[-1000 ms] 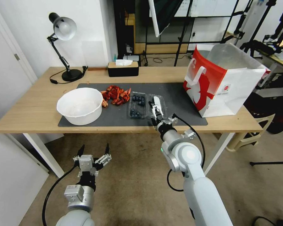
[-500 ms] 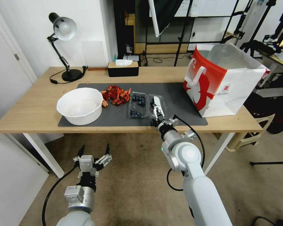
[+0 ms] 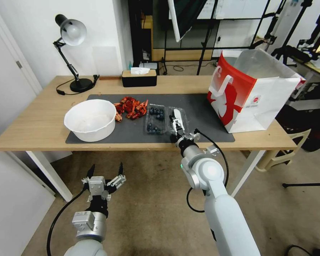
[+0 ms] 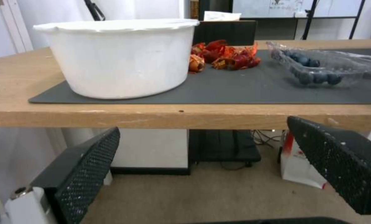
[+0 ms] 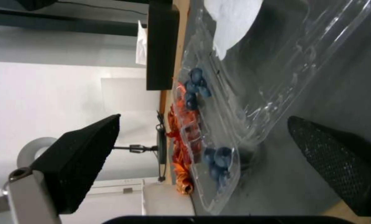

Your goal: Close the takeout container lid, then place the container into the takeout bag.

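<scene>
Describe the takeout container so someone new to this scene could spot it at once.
On the wooden table lies a dark grey mat. Near its middle, between the red scraps and the red-and-white takeout bag, sits the takeout container. Unlike the round white bowl, it is a small clear clamshell holding dark blueberries, its lid lying open beside it.

Bag (image 3: 238, 96) — red-and-white; bowl (image 3: 90, 121) — white.

A wooden table (image 3: 35, 124) carries a dark mat (image 3: 202, 110), a black desk lamp (image 3: 73, 53) at its far left, a black tissue box (image 3: 139, 78) at the far edge, and a red-and-white bag (image 3: 252, 92) on the right, standing partly on the mat. On the mat sit a white bowl (image 3: 90, 119), red scraps (image 3: 131, 107) and an open container (image 3: 155, 119) of blueberries.
</scene>
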Tool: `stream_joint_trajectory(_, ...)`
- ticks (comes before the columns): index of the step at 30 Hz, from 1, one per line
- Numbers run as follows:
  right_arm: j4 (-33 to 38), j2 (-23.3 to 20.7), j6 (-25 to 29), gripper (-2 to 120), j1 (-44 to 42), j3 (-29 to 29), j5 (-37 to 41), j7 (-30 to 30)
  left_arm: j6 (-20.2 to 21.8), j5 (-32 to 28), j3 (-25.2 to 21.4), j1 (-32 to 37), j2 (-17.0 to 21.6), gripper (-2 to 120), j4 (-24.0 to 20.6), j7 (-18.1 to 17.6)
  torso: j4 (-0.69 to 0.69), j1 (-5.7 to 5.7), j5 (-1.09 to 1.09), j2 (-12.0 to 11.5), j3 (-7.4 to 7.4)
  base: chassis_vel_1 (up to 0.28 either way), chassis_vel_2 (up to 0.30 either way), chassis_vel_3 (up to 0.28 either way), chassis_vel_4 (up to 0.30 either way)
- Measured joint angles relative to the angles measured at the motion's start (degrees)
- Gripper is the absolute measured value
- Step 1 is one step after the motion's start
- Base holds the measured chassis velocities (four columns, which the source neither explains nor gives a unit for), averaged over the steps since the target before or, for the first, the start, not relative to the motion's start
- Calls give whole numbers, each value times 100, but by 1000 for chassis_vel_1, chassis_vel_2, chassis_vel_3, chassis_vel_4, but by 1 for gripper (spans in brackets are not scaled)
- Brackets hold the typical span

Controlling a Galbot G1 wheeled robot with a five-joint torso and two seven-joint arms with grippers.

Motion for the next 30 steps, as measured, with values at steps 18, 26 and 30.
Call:
stream_joint_trajectory(18,-154,-76,146,100,175,53,-650,-285,-16,-16,-1,-15,3,100,66,-16,-1,2,0,0,1,0,0,0,0)
stream_joint_trajectory(26,53,-234,153,100,278,102,-1109,-459,-20,-16,12,-15,-10,100,72,-20,0,2,0,0,1,0,0,0,0)
stream_joint_trajectory(30,93,-349,105,100,363,90,-1422,-726,-26,-11,16,-1,-11,100,72,-21,0,2,0,0,0,0,0,0,0)
